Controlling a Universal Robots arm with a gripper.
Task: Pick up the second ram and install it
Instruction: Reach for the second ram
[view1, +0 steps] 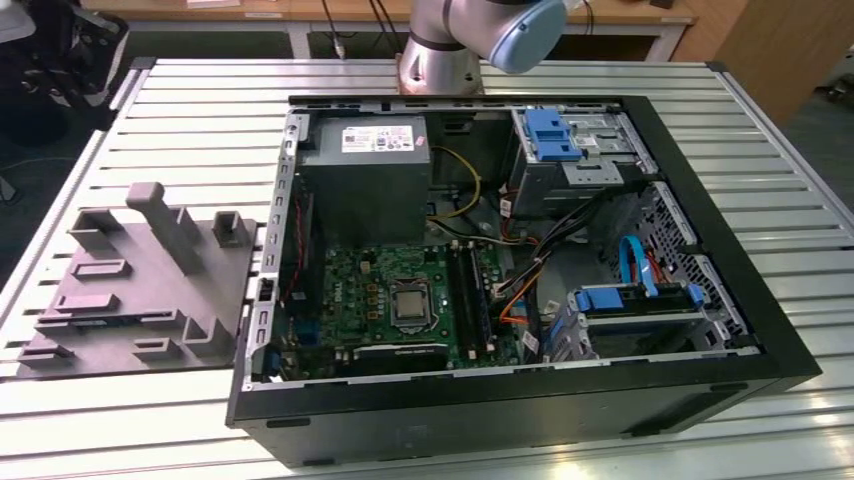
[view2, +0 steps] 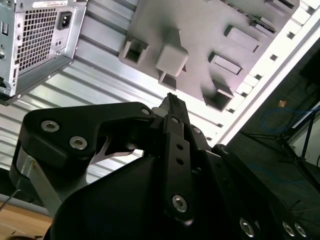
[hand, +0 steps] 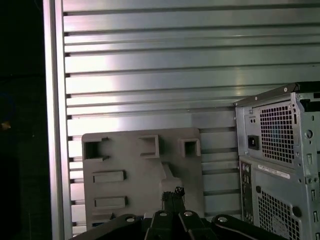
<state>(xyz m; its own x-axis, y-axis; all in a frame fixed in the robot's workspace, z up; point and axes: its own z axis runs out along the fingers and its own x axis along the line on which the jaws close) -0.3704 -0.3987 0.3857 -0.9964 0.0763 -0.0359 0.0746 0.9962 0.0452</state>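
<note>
Exterior view: slatted metal table (view1: 160, 420) bears open computer case (view1: 534, 405) and grey fixture tray (view1: 100, 285); wooden desk (view1: 267, 14) behind.
Gripper (hand: 173, 195): fingers together, over tray.
Second ram: place cannot be told.

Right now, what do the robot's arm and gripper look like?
The arm in the exterior view is a silver-grey metal tube with a rounded pale blue joint cap. The gripper in the second wrist view is matte black, built of angular linked bars with silver screw heads, beside a silver metal bracket.
</note>
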